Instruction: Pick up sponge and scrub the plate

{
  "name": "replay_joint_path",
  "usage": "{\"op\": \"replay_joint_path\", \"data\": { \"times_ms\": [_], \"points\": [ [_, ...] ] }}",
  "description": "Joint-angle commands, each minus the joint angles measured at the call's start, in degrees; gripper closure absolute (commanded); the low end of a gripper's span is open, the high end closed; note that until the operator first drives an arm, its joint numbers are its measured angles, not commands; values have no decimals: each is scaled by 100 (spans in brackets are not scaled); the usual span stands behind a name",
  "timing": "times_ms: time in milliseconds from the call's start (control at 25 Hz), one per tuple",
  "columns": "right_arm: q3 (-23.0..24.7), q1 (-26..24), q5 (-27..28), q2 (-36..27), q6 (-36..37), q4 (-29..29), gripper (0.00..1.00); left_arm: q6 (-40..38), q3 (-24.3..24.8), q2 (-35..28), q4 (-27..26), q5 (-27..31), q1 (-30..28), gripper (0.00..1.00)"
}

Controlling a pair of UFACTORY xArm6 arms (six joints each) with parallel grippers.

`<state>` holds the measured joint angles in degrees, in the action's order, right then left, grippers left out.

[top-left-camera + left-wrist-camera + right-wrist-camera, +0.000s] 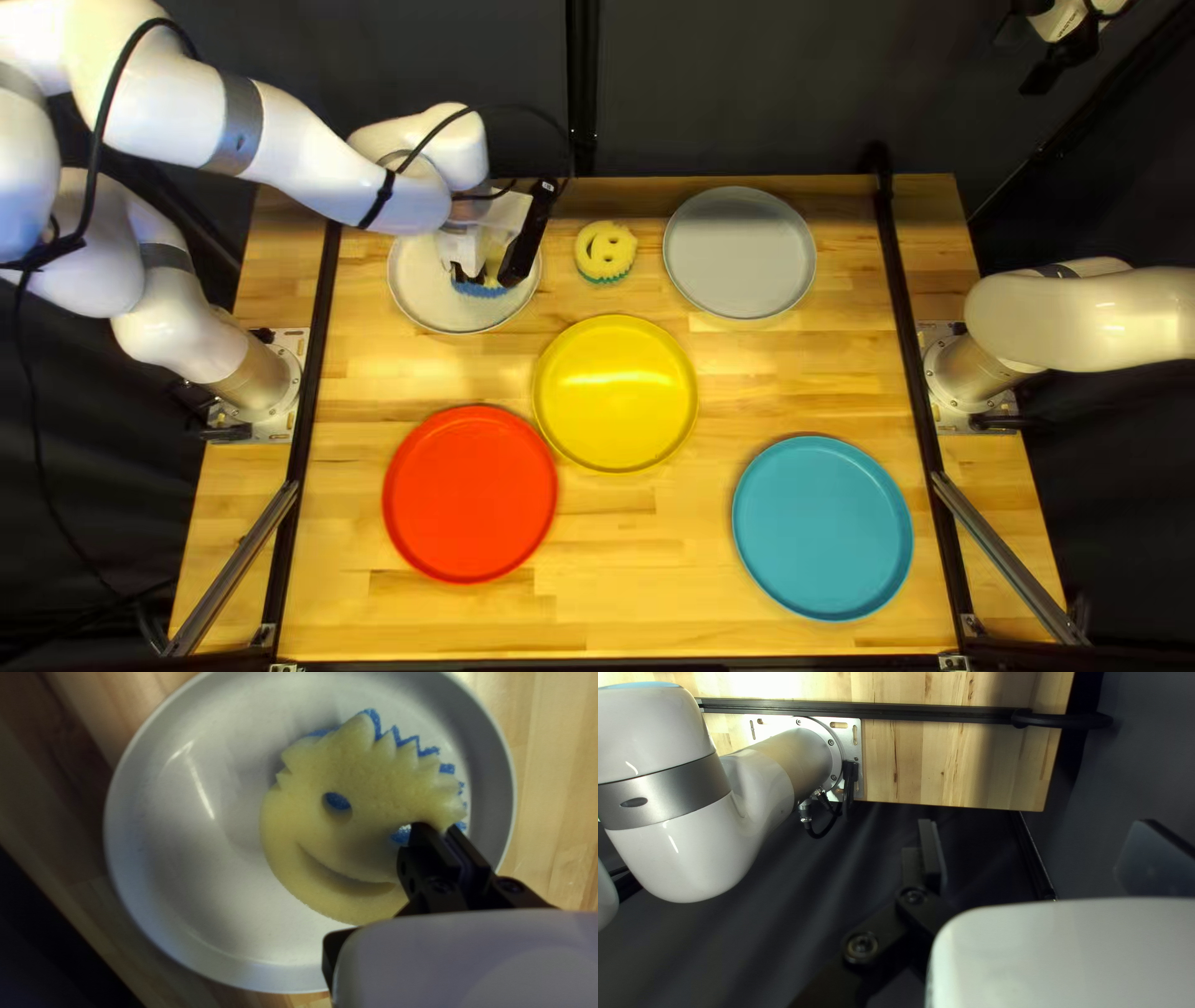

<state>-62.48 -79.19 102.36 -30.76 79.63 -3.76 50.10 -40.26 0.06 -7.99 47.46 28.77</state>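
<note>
Two sponges (606, 253) show from above, one in left wrist view.

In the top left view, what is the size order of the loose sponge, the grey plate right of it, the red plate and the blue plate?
1. Blue plate, red plate: too alike to rank
2. Grey plate
3. Loose sponge

At upper left, the left gripper (486, 276) points down, its fingers near together; at upper right, the right gripper (1028, 60) is widely opened.
</note>
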Motion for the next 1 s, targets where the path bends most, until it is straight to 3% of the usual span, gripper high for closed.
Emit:
{"op": "replay_joint_path", "data": {
  "times_ms": [40, 600, 1000],
  "points": [
    [0, 0, 0, 0, 0, 0, 0, 127, -223, 272, -16, -35, 79, 100],
    [0, 0, 0, 0, 0, 0, 0, 269, -618, 728, 21, -19, 240, 100],
    [0, 0, 0, 0, 0, 0, 0, 187, 136, 58, -126, -151, -46, 100]
  ]
}}
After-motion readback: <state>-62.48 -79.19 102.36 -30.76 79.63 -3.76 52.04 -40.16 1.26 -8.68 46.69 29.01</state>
